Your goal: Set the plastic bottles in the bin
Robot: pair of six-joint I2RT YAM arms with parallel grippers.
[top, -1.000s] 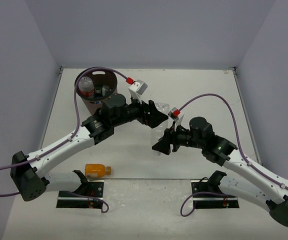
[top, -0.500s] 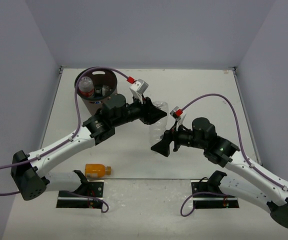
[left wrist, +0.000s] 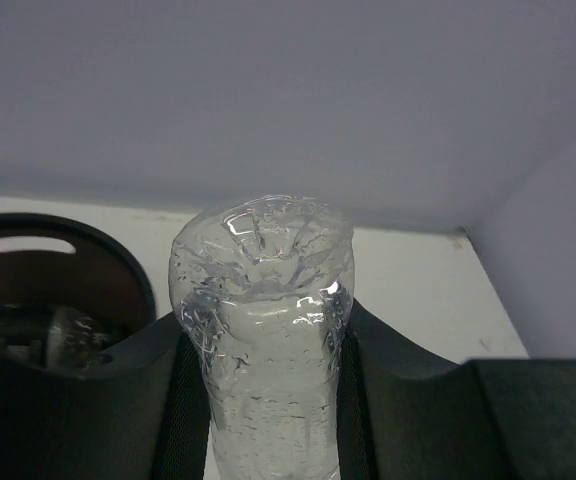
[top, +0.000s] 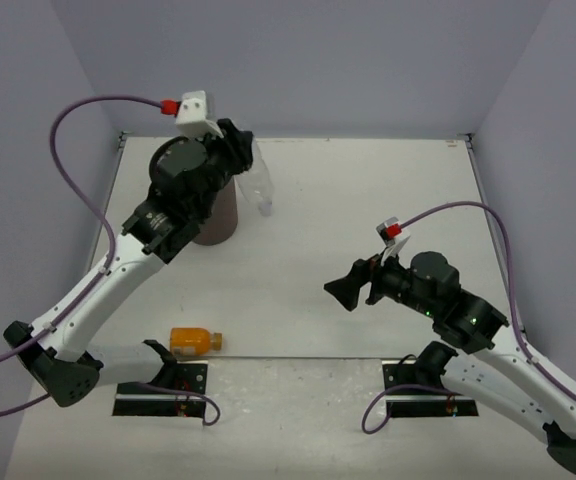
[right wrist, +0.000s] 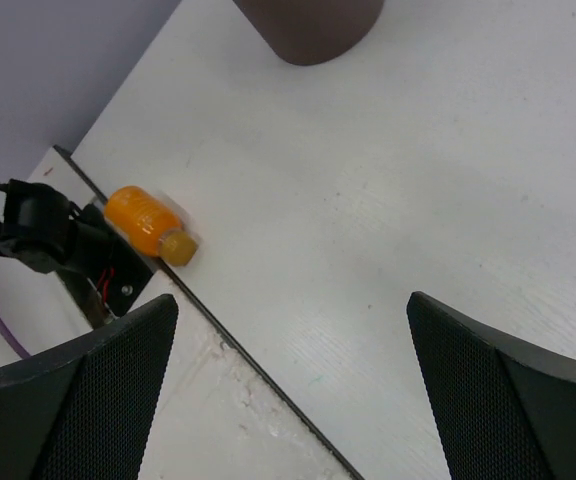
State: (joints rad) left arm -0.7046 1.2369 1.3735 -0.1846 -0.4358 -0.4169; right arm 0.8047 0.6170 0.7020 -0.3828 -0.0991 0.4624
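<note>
Top external view: my left gripper point(left wrist: 263, 390) clamps the clear bottle point(top: 260, 190) beside the rim of the bin point(top: 218, 225); my right gripper point(top: 343, 293) gapes wide over the white table point(top: 368, 200).

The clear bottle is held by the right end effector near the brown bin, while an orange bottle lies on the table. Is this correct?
No: the left end effector holds the clear bottle near the brown bin, as the left wrist view shows. The orange bottle does lie on the table.
</note>
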